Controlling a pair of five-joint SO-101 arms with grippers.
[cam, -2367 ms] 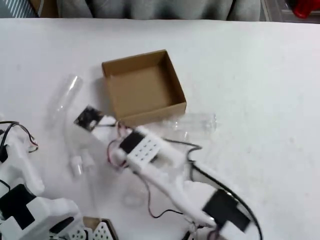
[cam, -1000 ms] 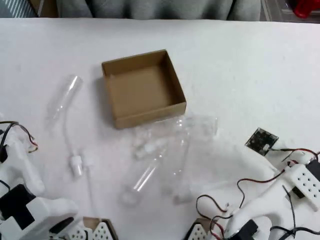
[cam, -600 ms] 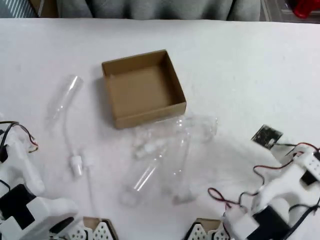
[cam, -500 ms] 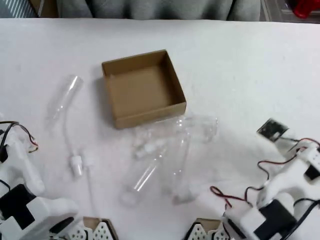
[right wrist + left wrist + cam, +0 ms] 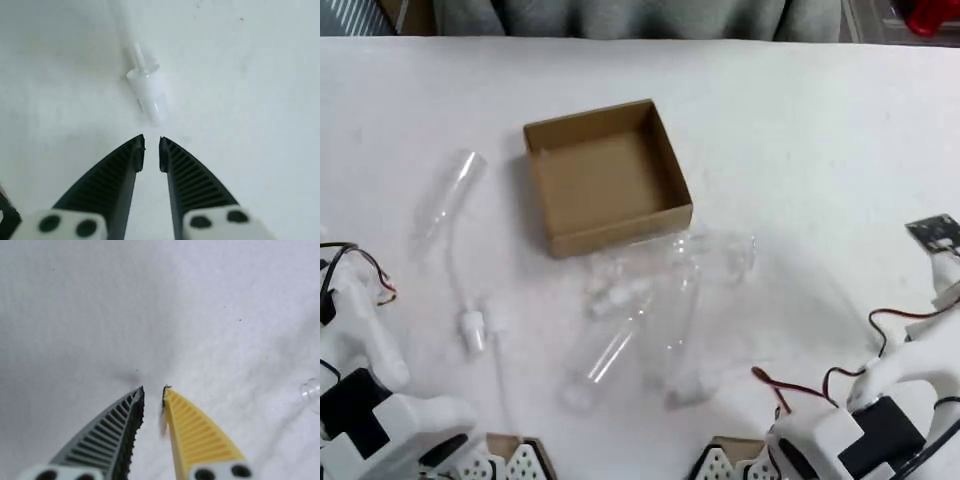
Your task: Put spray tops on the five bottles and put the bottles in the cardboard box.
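Nothing is done yet, by the look of it: the cardboard box [image 5: 620,230] sits open and bare inside, and none of the bottles I can make out wears a top. One clear bottle [image 5: 450,190] lies on its side apart to one side of the box. The rest are a loose heap of bottles [image 5: 665,310] just in front of it, see-through plastic tubes crossing one another, so faint against the white table [image 5: 800,130] that I can't count them. A small white spray top [image 5: 472,330] with a thin, curved dip tube lies near the lone bottle, and a white piece or two sit in the heap. The left claw [image 5: 152,389], ribbed, one finger grey and one yellow, is drawn nearly closed on nothing over the cloth-like surface. The right claw [image 5: 151,141], black and ribbed, is likewise pinched almost together and empty, with another spray top [image 5: 146,92], a stubby white plastic cylinder, lying just ahead of its tips. All five fittings and the packing remain.
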